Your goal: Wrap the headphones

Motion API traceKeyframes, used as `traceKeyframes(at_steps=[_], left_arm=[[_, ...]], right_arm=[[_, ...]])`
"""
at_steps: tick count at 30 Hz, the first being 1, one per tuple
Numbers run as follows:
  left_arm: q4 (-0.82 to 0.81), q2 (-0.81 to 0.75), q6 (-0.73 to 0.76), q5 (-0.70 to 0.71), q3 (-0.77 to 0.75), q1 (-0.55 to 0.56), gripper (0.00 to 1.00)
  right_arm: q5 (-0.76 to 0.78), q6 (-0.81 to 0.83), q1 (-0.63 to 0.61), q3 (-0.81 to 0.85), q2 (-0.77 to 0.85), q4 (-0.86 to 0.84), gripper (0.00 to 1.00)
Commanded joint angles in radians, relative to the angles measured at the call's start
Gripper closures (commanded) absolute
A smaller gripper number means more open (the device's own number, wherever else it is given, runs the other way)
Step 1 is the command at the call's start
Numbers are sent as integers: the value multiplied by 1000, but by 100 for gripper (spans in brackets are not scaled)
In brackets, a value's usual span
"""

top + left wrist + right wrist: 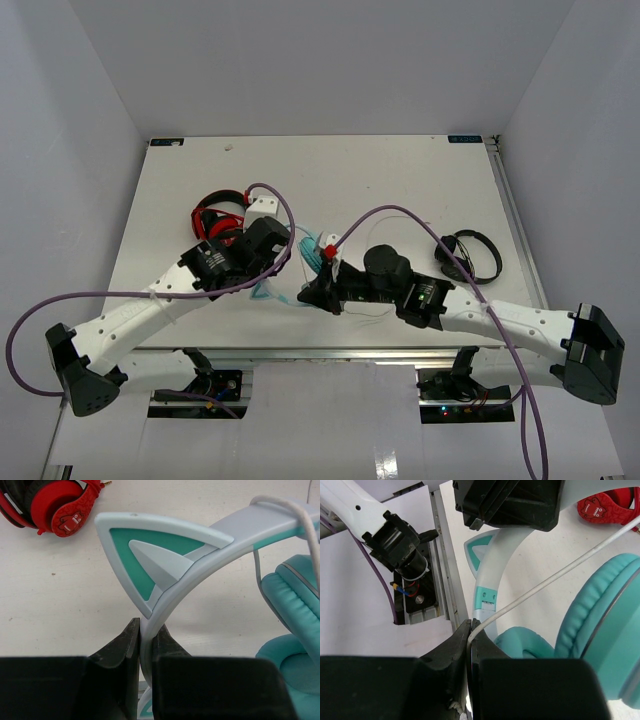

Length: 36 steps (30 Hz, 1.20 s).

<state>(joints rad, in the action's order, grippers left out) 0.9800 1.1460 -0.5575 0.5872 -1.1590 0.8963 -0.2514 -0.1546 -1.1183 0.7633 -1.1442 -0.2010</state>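
The teal headphones (312, 256) with a pale band and cat ears are held up above the table between both arms. My left gripper (145, 635) is shut on the pale band (220, 545), just below a cat ear (150, 555); it also shows in the top view (283, 262). My right gripper (470, 630) is shut on the thin white cord (555, 575), which runs taut up and to the right past a teal cup (600, 620). In the left wrist view the cord (305, 515) crosses over the band. The right gripper also shows in the top view (318, 290).
Red-and-black headphones (218, 218) lie at the back left, also in the left wrist view (55, 505). All-black headphones (468, 256) lie to the right. The table's near edge and rail (445, 580) are on the near side of the right gripper.
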Motion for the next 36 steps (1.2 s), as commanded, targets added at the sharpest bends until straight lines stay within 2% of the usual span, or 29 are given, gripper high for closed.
traceKeyframes(at_steps=[1,7,15,23,36], left_arm=[[-53,-48,-70,81,-69,-10,100],[-44,-40,-93,118,-114,-10,100],[-41,-48,-108,119,-152,-10,100],[-80,-78,-117,90,-150,-10,100],[-87,-139,-128,64,-148,-10,100]], right_arm=[[-41,-30,-42,-29,39,-79,92],[41,-34,-113,-67,64,-106,92],[300,-30,-194,-147,79,-151,92],[497,10,-238,-202,37,-226,92],[633,36,-241,-355,28,-432,92]])
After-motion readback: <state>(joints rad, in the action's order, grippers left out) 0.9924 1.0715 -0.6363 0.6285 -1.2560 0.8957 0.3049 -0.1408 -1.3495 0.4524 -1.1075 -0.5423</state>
